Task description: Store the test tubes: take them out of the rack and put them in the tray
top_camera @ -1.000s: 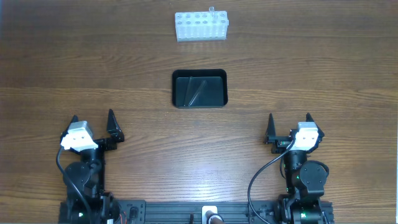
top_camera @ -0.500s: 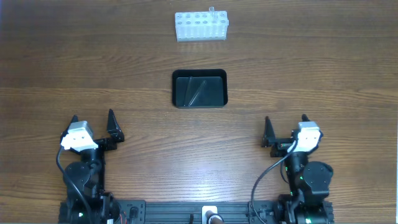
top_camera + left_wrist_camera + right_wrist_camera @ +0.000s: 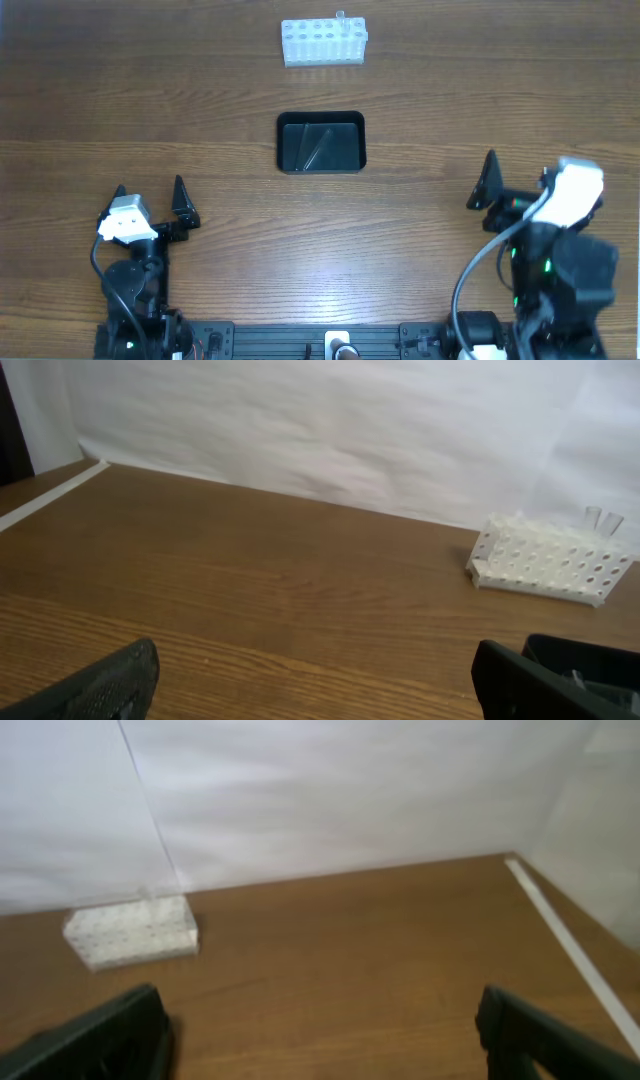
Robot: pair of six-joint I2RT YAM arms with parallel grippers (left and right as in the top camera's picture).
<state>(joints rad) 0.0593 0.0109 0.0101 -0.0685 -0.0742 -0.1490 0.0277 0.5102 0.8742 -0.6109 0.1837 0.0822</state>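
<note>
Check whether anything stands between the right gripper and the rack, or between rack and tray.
Nothing visible does. Only wooden table lies between the open right gripper and the rack, and between the rack and the tray nearer the arms.

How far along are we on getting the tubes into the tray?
Done: at least one clear tube lies in the black tray; I cannot count more. In hand: nothing. The left gripper and right gripper are open and empty, well short of the rack. Left: two upright tubes at the rack's far corner.
</note>
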